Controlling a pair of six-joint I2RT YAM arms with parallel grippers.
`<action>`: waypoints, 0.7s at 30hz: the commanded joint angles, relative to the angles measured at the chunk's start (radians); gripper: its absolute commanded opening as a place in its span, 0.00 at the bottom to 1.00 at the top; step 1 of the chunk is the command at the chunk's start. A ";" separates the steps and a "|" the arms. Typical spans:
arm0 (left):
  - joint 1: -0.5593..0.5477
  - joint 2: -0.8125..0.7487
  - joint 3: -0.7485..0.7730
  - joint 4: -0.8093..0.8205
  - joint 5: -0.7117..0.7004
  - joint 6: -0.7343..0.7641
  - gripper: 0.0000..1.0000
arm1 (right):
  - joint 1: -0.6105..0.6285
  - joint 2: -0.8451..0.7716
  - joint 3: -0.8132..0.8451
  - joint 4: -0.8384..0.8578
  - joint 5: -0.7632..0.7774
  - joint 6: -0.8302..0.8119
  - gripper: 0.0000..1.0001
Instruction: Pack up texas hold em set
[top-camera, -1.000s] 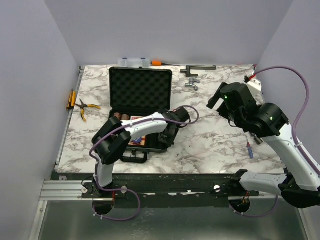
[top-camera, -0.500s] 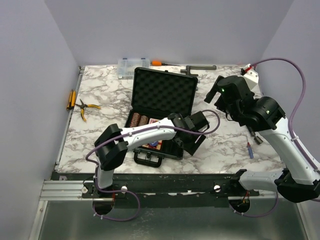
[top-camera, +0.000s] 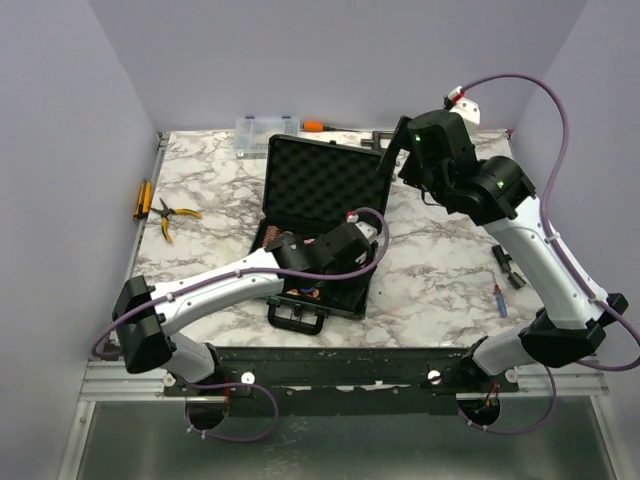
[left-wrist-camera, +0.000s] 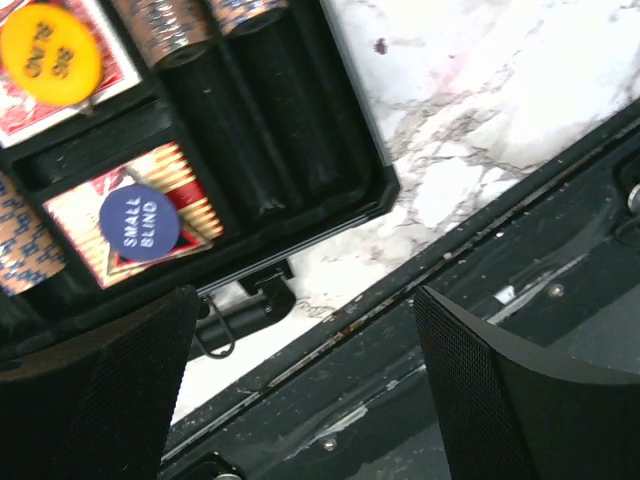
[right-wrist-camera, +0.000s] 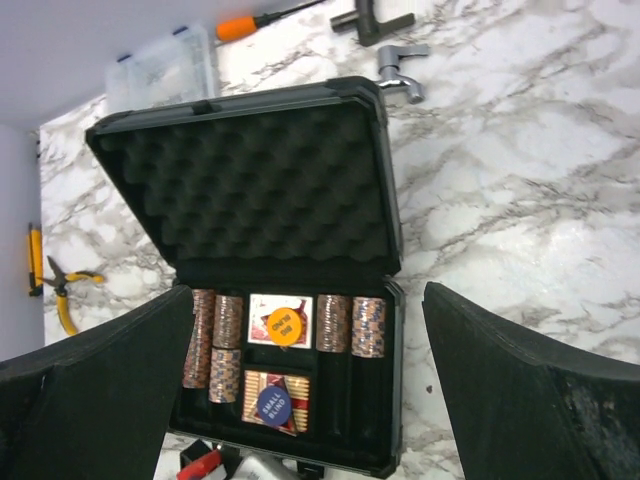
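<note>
The black case (top-camera: 370, 290) of the texas hold em set lies open mid-table with its foam lid (right-wrist-camera: 260, 180) upright. The right wrist view shows brown chip stacks (right-wrist-camera: 367, 325) in the tray, with an orange token (right-wrist-camera: 285, 325) and a blue "small blind" token (right-wrist-camera: 272, 405) lying on red card decks. My left gripper (left-wrist-camera: 305, 300) hovers open over the case's near right corner (left-wrist-camera: 375, 190) and the table edge, holding nothing. My right gripper (right-wrist-camera: 308, 290) hangs open high above the case, near the lid's right top corner (top-camera: 385, 152) in the top view.
A clear organiser box (top-camera: 267, 127) and an orange-handled screwdriver (top-camera: 314, 125) lie at the back edge. Yellow-handled pliers (top-camera: 172, 213) rest at the left. Metal fittings (right-wrist-camera: 400, 70) sit behind the case. A small red and blue tool (top-camera: 499, 298) lies at the right.
The case has slid to the right. My left gripper has opened and risen over the case's near corner. My right arm has risen and swung left toward the lid.
</note>
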 joint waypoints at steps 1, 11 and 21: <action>0.035 -0.148 -0.122 -0.003 -0.109 -0.045 0.88 | -0.009 0.084 0.110 0.039 -0.086 -0.059 1.00; 0.257 -0.548 -0.412 -0.008 -0.029 -0.086 0.91 | -0.194 0.270 0.216 0.085 -0.376 -0.085 0.94; 0.317 -0.724 -0.463 -0.069 -0.006 -0.096 0.90 | -0.443 0.459 0.323 0.126 -0.607 -0.158 0.80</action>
